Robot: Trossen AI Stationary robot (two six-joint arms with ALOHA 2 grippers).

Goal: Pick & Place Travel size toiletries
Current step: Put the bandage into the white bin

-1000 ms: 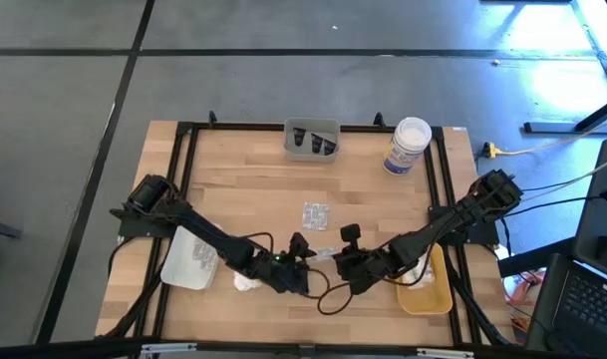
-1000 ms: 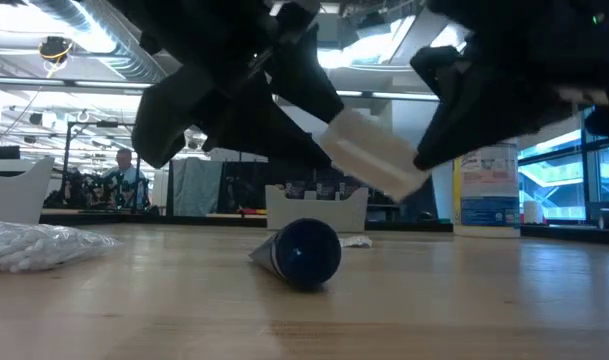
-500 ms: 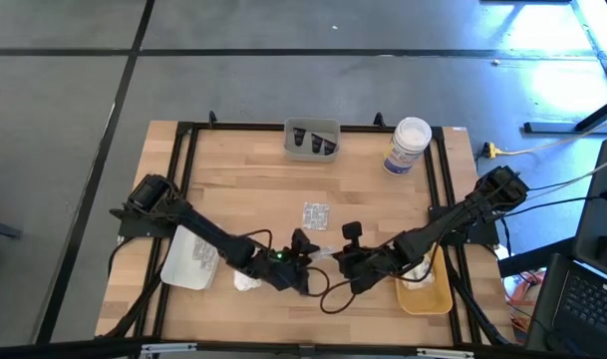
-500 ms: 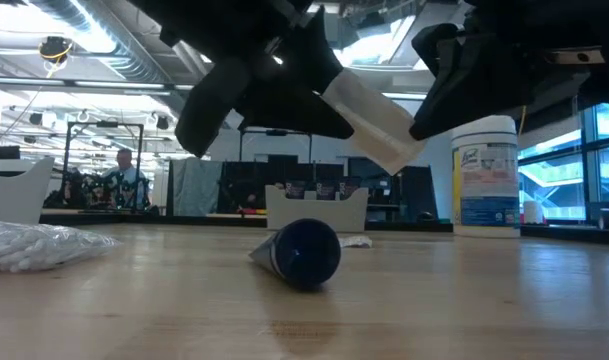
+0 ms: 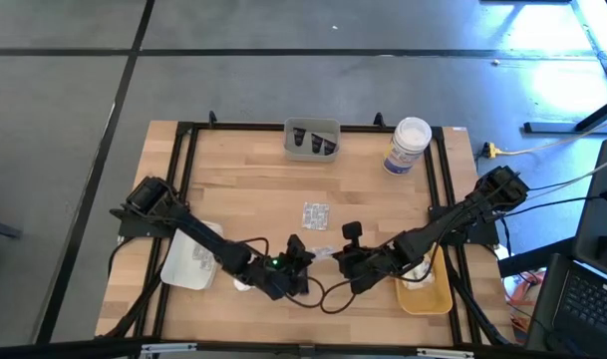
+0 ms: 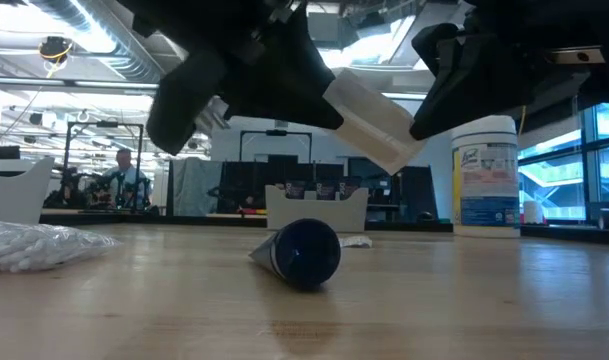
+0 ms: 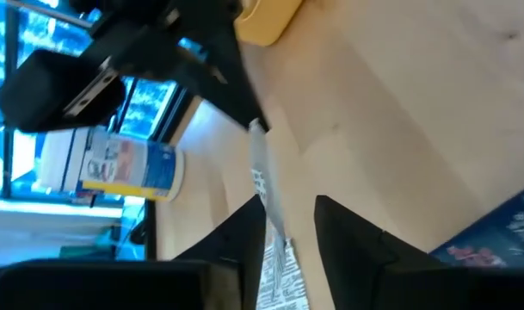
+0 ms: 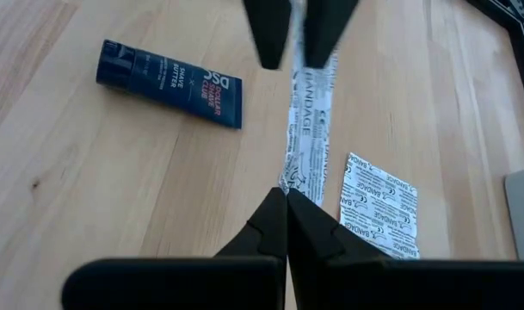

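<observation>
Bandage packet (image 8: 306, 129), right arm pinching mid-air, left closing

Wood table (image 5: 233, 179): grey tray (image 5: 312, 140), white jar (image 5: 407, 146), bandage packet (image 5: 315, 214), dark tube (image 8: 169, 83), white tray (image 5: 190, 259), yellow tray (image 5: 426, 284).

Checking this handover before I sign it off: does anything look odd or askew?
Yes: one bandage strip hangs in mid-air, pinched at one end by the right pincer, the left pincer still open around the other, above the table. A second bandage packet and a dark tube lie loose on the wood, outside any tray.
</observation>
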